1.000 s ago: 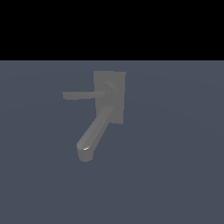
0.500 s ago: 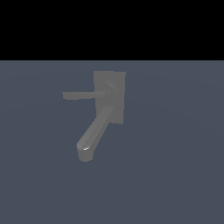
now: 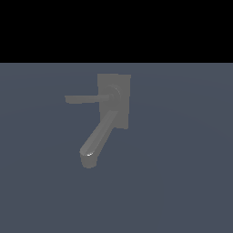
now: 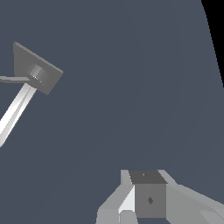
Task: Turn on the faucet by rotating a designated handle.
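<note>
**Faucet untouched, gripper well apart from the handle**

Exterior view: you are looking at the faucet (image 3: 113,98) sitting alone on a flat blue-grey surface (image 3: 182,173), near the middle of the picture. Its rectangular back plate (image 3: 119,82) is standing at the top of the fixture, with the round hub (image 3: 113,93) showing against it. The handle (image 3: 82,98), a thin flat bar, is projecting from the hub toward the exterior view's left and is lying level. The thick rounded spout (image 3: 96,139) is running down and toward the exterior view's left, ending in a blunt tip with a small bright highlight. You are not seeing the arm or the gripper in this view.

Wrist view: you are seeing the same faucet (image 4: 35,72) at one edge of the picture, with the back plate appearing as a tilted dark slab, the spout (image 4: 15,111) catching bright light, and the handle (image 4: 13,79) showing as a thin sliver partly cut off by the picture edge. The gripper (image 4: 148,199) is showing at the bottom edge, well apart from the faucet, with nothing between its fingers. Only the pale grey finger bodies and a dark block between them are in view, so you cannot tell whether the jaws are standing apart or closed.
</note>
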{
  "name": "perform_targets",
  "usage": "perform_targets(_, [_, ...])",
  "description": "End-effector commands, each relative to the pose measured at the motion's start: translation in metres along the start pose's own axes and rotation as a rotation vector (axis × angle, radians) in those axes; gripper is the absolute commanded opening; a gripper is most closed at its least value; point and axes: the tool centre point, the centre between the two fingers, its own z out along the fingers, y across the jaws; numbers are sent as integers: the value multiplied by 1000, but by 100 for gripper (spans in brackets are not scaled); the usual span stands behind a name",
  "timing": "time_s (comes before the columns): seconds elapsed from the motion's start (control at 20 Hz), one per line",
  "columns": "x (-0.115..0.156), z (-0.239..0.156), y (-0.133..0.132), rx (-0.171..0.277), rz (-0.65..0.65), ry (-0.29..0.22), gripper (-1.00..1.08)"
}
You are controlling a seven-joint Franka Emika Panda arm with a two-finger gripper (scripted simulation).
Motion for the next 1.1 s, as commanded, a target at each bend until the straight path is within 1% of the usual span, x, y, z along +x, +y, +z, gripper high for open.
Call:
perform_targets(0.0, [8,-24,10,-95,12,68,-100])
perform_targets(0.3, [25,-85,23,-331,19,218,-100])
perform_targets(0.55, [38,-137,18,-531,-1,331,-100])
perform_targets(0.8, [53,-186,-2,-731,-49,431,-100])
perform_targets(1.05, [71,-225,-37,-925,-128,515,-100])
